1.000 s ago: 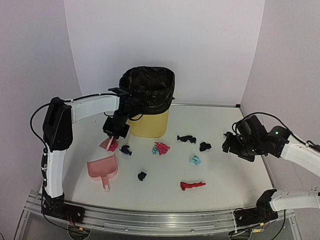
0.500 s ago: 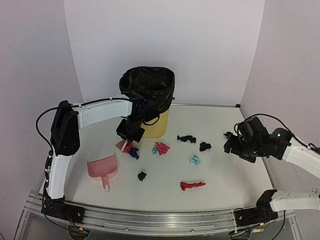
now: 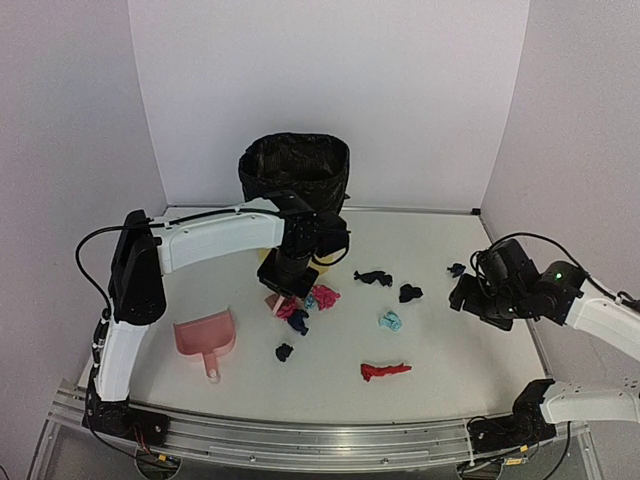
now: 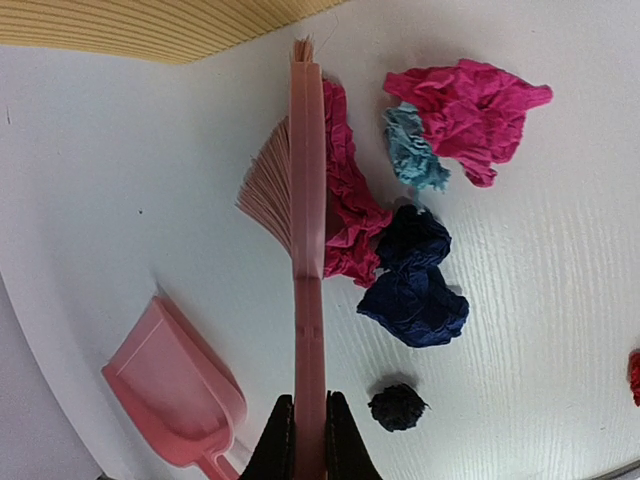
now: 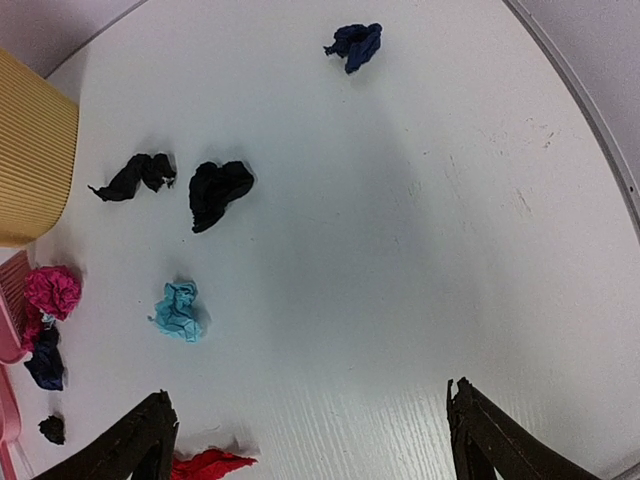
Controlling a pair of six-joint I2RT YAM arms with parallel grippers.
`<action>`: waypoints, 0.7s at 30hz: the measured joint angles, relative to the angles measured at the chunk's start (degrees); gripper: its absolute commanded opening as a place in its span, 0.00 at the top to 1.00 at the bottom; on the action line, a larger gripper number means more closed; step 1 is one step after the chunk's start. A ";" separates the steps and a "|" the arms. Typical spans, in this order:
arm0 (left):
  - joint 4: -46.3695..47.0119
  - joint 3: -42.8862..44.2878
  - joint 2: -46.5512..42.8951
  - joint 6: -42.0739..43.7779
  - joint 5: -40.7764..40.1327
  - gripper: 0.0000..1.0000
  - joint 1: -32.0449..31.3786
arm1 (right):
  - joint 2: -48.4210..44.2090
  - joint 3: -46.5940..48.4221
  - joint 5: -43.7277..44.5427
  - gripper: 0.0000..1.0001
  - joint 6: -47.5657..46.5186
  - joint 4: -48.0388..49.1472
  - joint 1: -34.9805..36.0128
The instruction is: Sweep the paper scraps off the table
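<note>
Currently, left gripper (image 4: pixel 310 445) clamps the pink hand brush (image 4: pixel 308 200).
Its head touches a magenta wad (image 4: pixel 348 215) beside navy scraps (image 4: pixel 412 295); right gripper (image 5: pixel 315 440) hangs spread above the table (image 5: pixel 400 250).

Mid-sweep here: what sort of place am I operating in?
Most likely a lab test booth rather than a home: a white table boxed in by plain white walls, robot arms bolted at a metal rail, and coloured paper scraps staged near a lined bin.
</note>
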 measured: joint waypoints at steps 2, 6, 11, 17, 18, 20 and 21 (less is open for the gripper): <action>0.01 0.89 0.03 -0.42 0.82 1.00 -1.11 | -0.29 -0.58 -0.06 0.09 0.20 0.00 0.00; 0.38 2.64 0.05 -1.22 2.33 1.00 -3.31 | -1.06 -1.29 -0.24 0.09 0.43 -0.03 0.00; 0.38 4.71 0.05 -1.47 3.68 1.00 -5.17 | -2.14 -1.47 -0.49 0.09 0.59 0.02 0.00; 0.63 6.86 -0.08 -2.58 3.34 1.00 -5.53 | -2.34 -2.17 -1.01 0.09 0.58 -0.04 0.00; 0.67 6.78 -0.28 -2.91 3.10 1.00 -5.53 | -2.33 -2.17 -1.08 0.10 0.58 -0.04 0.00; 0.98 6.00 -1.10 -3.65 2.47 1.00 -5.49 | -2.32 -2.17 -1.11 0.09 0.58 -0.03 0.00; 1.39 4.87 -2.02 -4.15 2.09 1.00 -5.46 | -2.32 -2.17 -1.12 0.09 0.58 -0.03 0.00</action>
